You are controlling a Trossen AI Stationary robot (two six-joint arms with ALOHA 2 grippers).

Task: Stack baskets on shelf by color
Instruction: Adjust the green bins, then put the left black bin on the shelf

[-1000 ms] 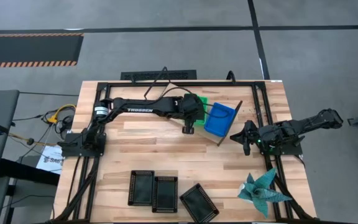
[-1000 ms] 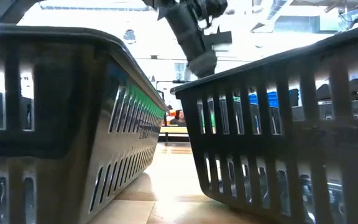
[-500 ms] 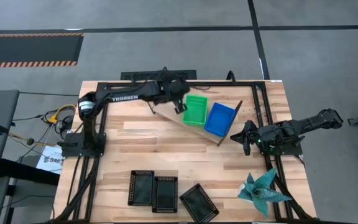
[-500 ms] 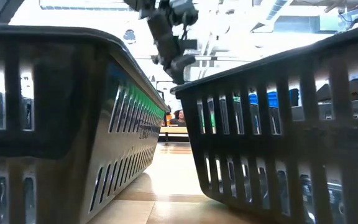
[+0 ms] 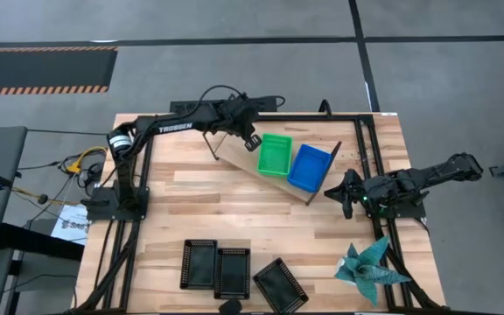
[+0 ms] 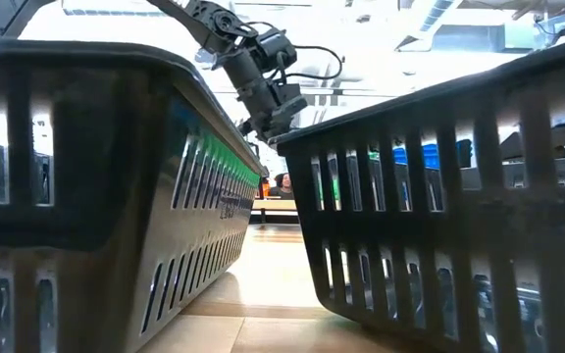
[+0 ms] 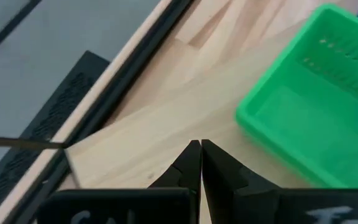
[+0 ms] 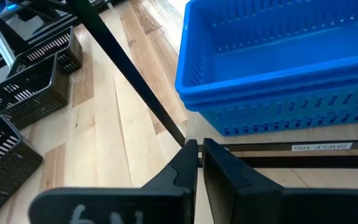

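In the high view the shelf lies slantwise on the table's far middle. On it stand a green basket and, to its right, stacked blue baskets. My left gripper is shut and holds nothing, hovering above the shelf's bare left end, just left of the green basket. My right gripper waits slightly open at the shelf's right end, facing the blue stack. Three black baskets rest on their bottoms by the near edge.
A teal spiky star lies at the near right corner. Black frame rails run along the table's far and side edges. The low view is filled by two black baskets. Bare wood lies between shelf and black baskets.
My left arm has swung away from above the green and blue baskets toward the table's far edge and left. Its gripper has gone from the near side of the green basket to the shelf's left end. The green basket, covered before, now shows fully.
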